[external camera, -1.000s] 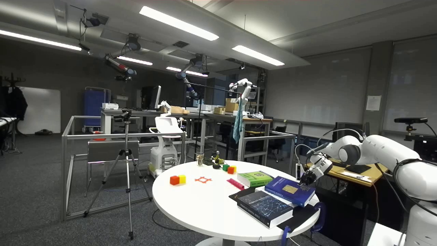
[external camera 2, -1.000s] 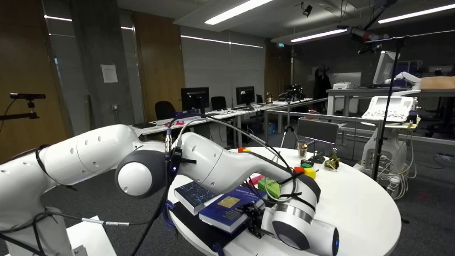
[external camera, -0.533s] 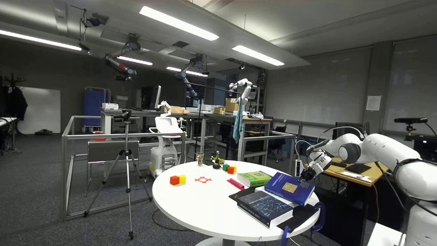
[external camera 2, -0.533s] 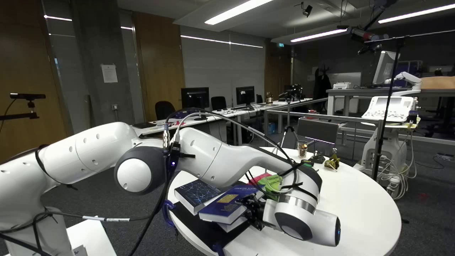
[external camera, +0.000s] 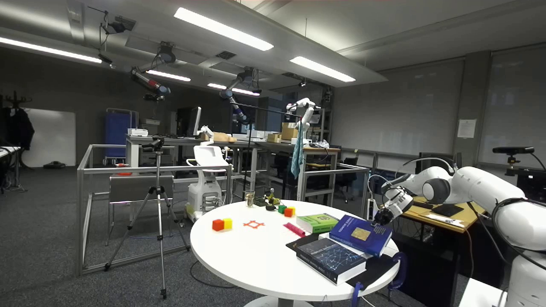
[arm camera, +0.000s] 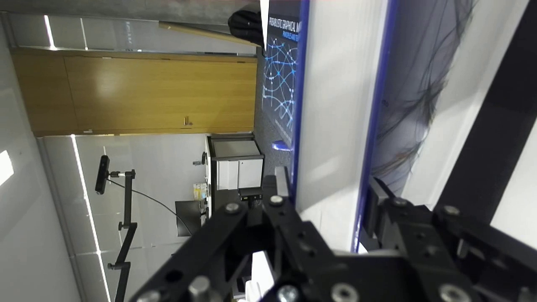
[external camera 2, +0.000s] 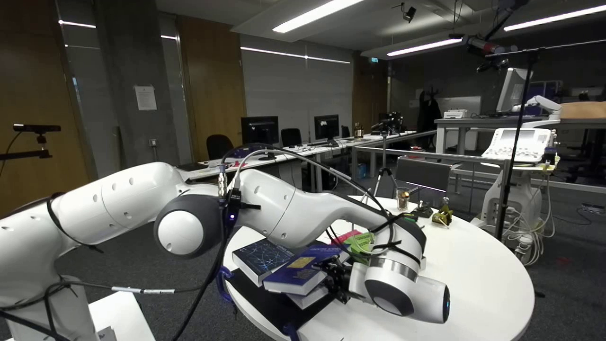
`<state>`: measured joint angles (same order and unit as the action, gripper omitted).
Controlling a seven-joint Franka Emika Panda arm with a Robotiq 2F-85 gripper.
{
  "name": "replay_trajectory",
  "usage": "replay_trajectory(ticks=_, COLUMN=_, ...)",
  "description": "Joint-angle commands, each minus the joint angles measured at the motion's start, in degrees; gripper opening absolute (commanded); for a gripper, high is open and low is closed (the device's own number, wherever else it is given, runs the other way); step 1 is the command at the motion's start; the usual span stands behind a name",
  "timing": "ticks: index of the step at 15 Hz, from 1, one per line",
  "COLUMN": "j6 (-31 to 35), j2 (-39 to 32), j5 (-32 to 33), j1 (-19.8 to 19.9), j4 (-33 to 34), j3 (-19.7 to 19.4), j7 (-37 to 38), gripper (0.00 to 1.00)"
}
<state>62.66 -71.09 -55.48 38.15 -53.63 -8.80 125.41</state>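
Note:
My gripper (external camera: 379, 221) is shut on the edge of a thick blue book (external camera: 361, 234), which also shows in an exterior view (external camera 2: 303, 270). In the wrist view the fingers (arm camera: 329, 184) press on its two covers, with the white page block (arm camera: 335, 105) between them. The book is tilted, its gripped side raised. Under it lies another book (external camera 2: 310, 297) with white pages and a pale cover with hair-like strands (arm camera: 413, 96). A dark book with a network pattern (external camera: 332, 256) lies beside it, also in the wrist view (arm camera: 280, 79). A green book (external camera: 319, 222) lies behind.
The books lie partly on a black sheet (external camera: 377, 273) on a round white table (external camera: 239, 260). Blue clamps (external camera: 399, 270) sit at its edge. A pink ridged piece (external camera: 294, 229), red cube (external camera: 218, 224), orange cross-shaped frame (external camera: 254, 224) and glass (external camera: 249, 198) stand on the table.
The gripper has risen a little and shifted slightly. The blue book's gripped side has lifted with it, showing the white-paged book underneath. The other books have not moved.

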Motion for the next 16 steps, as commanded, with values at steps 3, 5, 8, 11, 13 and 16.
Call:
replay_trajectory(ticks=3, j6=-5.9, j2=5.2, j5=-1.5, j1=-0.2, j4=-3.5, j3=2.3, j7=1.2, gripper=0.18)
replay_trajectory(ticks=5, j6=-5.9, j2=6.0, j5=-1.6, j1=-1.0, j4=-4.6, j3=2.4, j7=0.6, gripper=0.18)
replay_trajectory(ticks=8, j6=-5.0, j2=8.0, j5=-1.8, j1=-2.4, j4=-6.9, j3=2.4, j7=0.1, gripper=0.18)
replay_trajectory(ticks=11, j6=-3.6, j2=10.3, j5=-1.6, j1=-4.2, j4=-10.3, j3=2.1, j7=-0.9, gripper=0.18)
replay_trajectory(ticks=13, j6=-3.0, j2=12.1, j5=-1.3, j1=-5.4, j4=-13.4, j3=1.8, j7=-1.8, gripper=0.18)
replay_trajectory(ticks=16, j6=-1.5, j2=15.4, j5=-1.0, j1=-7.2, j4=-19.0, j3=1.5, j7=-3.9, gripper=0.18)
